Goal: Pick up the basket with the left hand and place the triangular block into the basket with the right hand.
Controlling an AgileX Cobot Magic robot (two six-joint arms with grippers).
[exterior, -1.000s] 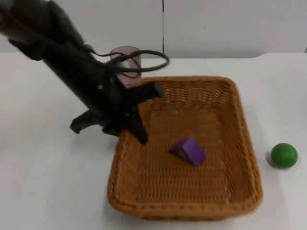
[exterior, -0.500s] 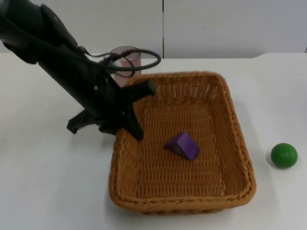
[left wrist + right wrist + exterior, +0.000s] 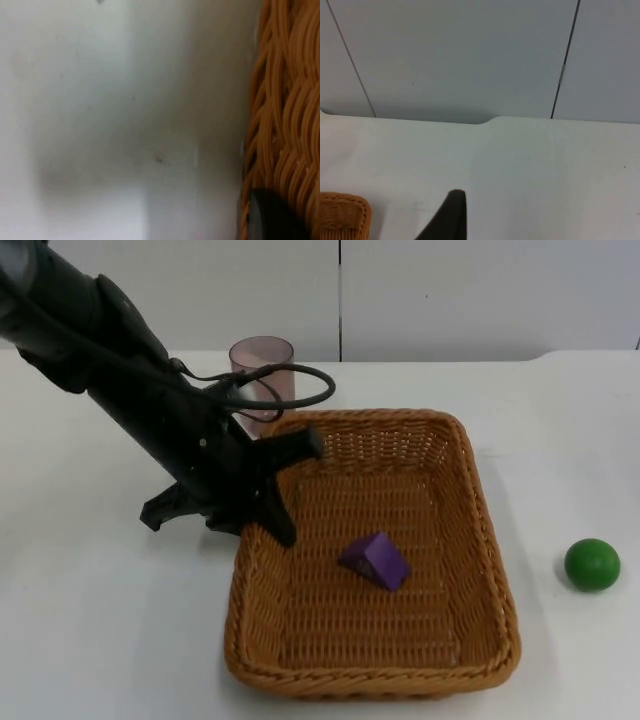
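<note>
From the top view I see the left gripper (image 3: pixel 268 495) clamped on the wicker basket (image 3: pixel 480 540)'s left rim, purple triangular block (image 3: pixel 374 560) inside mid-floor, long axis diagonal, while the right wrist view adds a basket corner (image 3: pixel 342 216); right gripper's opening I can't tell.

I read this as a robot lab bench: a bare white table top (image 3: pixel 90 620) ends at a grey partition wall (image 3: pixel 470 60) with panel seams. My props are test items: wicker basket (image 3: pixel 490 570), green ball (image 3: pixel 592 564), translucent cup (image 3: pixel 262 360).
</note>
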